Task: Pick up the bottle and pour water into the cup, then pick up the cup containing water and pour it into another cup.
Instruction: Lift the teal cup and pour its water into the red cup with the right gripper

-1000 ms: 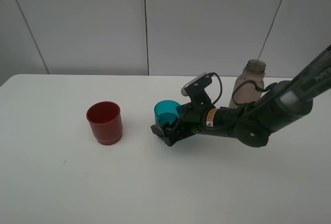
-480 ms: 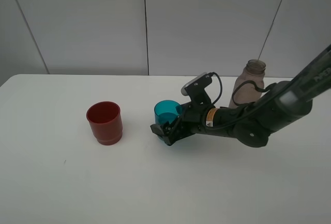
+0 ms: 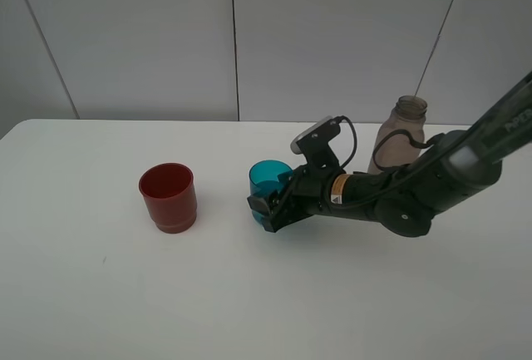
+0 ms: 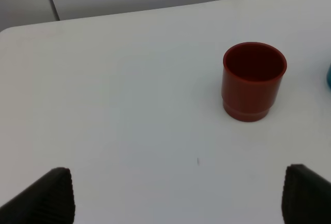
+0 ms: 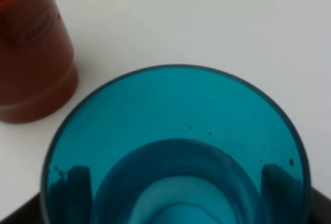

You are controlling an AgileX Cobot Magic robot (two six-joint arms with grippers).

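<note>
The teal cup (image 3: 268,179) is seen standing upright on the white table (image 3: 83,293), to the right of the red cup (image 3: 168,197) in the high view, near it but apart. In the right wrist view the teal cup (image 5: 176,146) is looked into from above: a paler, rounded patch is seen low inside, and whether it is water or only the cup's floor cannot be told. Its wall is translucent, smooth and slightly tapered, with a few dark specks on it. The red cup (image 4: 254,81) is opaque, wider and squatter, with a stepped narrower base, and its inside is shown as plain dark red. The bottle (image 3: 401,137), smoky grey-brown and uncapped, is placed upright well to the right of the red cup and farther back; its fill level cannot be made out. The right gripper (image 3: 268,209) is closed around the teal cup, dark pads being visible through both sides of its wall. The left gripper (image 4: 176,198) is held wide apart, with nothing between its fingertips. An oval mark with lettering is found on the red cup (image 5: 28,53), too blurred to read. A small label (image 3: 339,187) on the right arm (image 3: 416,189) is too small to read.
</note>
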